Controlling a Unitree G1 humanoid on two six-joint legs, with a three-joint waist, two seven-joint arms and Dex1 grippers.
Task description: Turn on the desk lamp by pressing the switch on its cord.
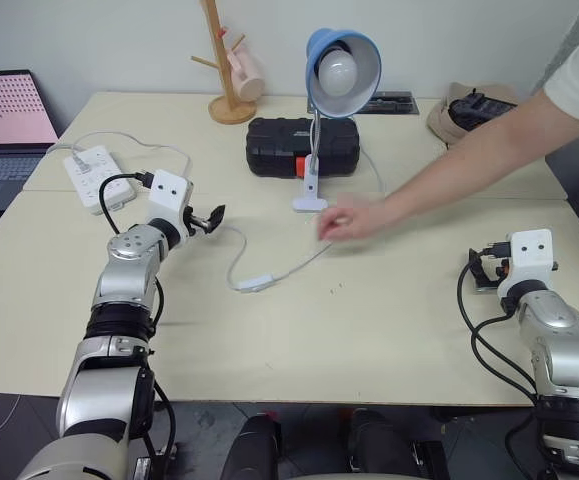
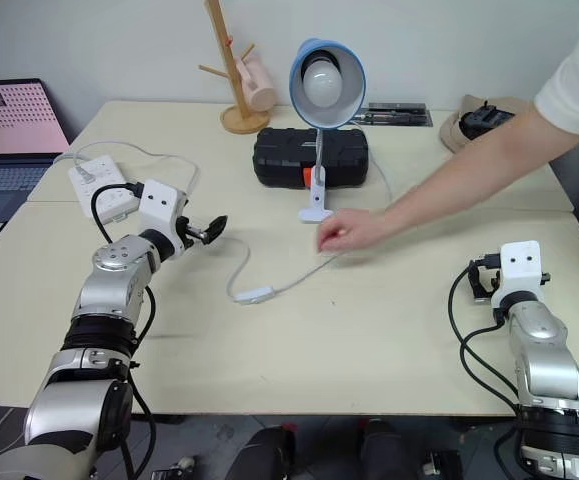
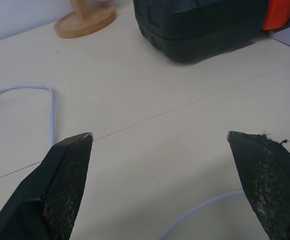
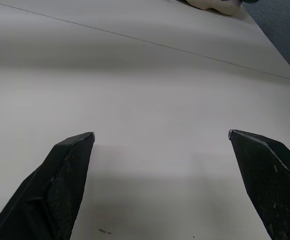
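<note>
right hand [image 4: 161, 135] fingers spread wide, over bare table [image 4: 150, 85]

1. A plain pale wall [image 1: 119, 40] runs behind the work surface, evenly lit
2. Two cream tables [image 1: 369, 330] stand pushed together, a thin seam running across between them
3. At the back, a wooden mug tree [image 1: 224, 60] holds a pink cup [image 1: 247, 72]
4. A black case [image 1: 289, 147] with an orange latch lies near the middle rear
5. An open laptop [image 1: 4, 115] with a pink screen sits at the far left
6. A white power strip [image 1: 94, 175] rests on the left of the rear table
7. Dark grey floor [image 4: 285, 30] shows beyond the table edge
</note>
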